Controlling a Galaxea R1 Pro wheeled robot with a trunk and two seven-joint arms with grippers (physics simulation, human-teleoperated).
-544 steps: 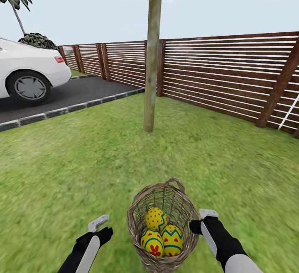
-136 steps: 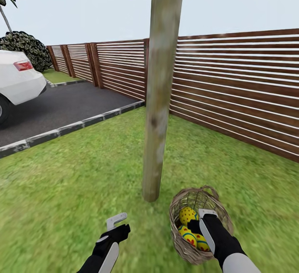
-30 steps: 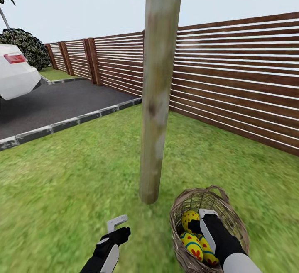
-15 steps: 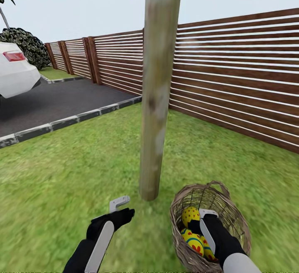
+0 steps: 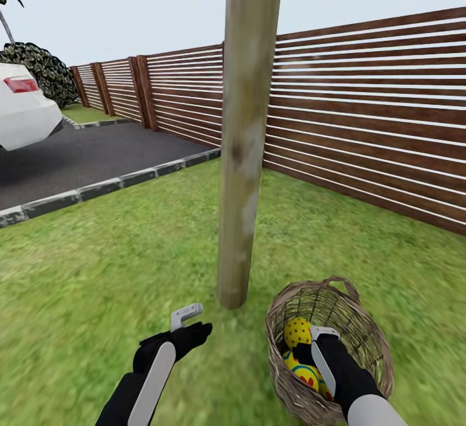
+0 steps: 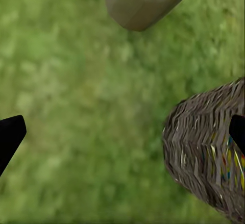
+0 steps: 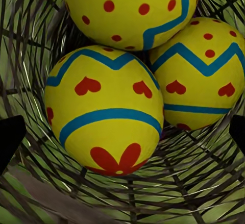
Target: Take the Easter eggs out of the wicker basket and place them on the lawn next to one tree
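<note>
Both of my pincers are low over the lawn (image 5: 97, 264). My right pincer (image 5: 321, 335) is dipped inside the wicker basket (image 5: 362, 335), its fingers spread wide in the right wrist view, gripping nothing. Just beyond those fingertips lie the three Easter eggs (image 7: 109, 114), packed together at the bottom of the basket and touching one another: the nearest carries red hearts and blue bands, a second with a blue zigzag and red hearts (image 7: 201, 76) sits beside it, and a red-dotted one (image 7: 130, 9) rests behind both. From the head view I can make out the dotted egg (image 5: 298, 331) and part of another through the open rim.

My left pincer (image 5: 186, 315) hovers over bare grass well to the left of the basket, released and empty.

Ahead of both pincers, between them, the tree (image 5: 244, 134) rises from the grass, its trunk foot near the basket. Farther off run a brown slatted fence (image 5: 362, 109), a dark driveway (image 5: 90, 160), and a white car (image 5: 22, 112).
</note>
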